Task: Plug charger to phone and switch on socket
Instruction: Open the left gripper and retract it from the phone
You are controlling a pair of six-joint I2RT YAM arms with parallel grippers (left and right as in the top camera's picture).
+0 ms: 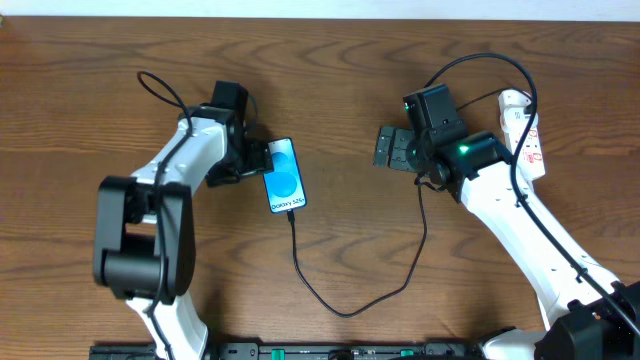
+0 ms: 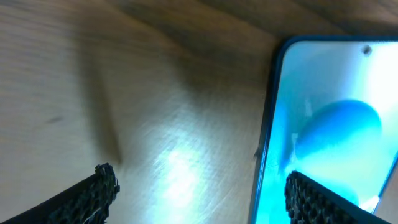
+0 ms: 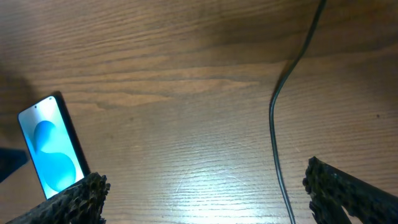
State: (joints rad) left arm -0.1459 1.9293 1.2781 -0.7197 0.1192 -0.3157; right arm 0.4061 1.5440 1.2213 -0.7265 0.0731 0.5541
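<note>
Left gripper (image 1: pixel 258 160): fingers apart, one edge of the phone (image 1: pixel 285 176) between them; charger (image 1: pixel 340 305) meets its near end. Right gripper (image 1: pixel 386 148): fingers apart, empty; socket (image 1: pixel 527 128) lies behind it

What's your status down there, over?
Left gripper open beside phone, right gripper open, empty. Cable meets phone's bottom end. Power strip far right, untouched; nothing blocking.

A brown wood-grain table (image 1: pixel 80 90) fills every view, with a pale glare on its surface.
</note>
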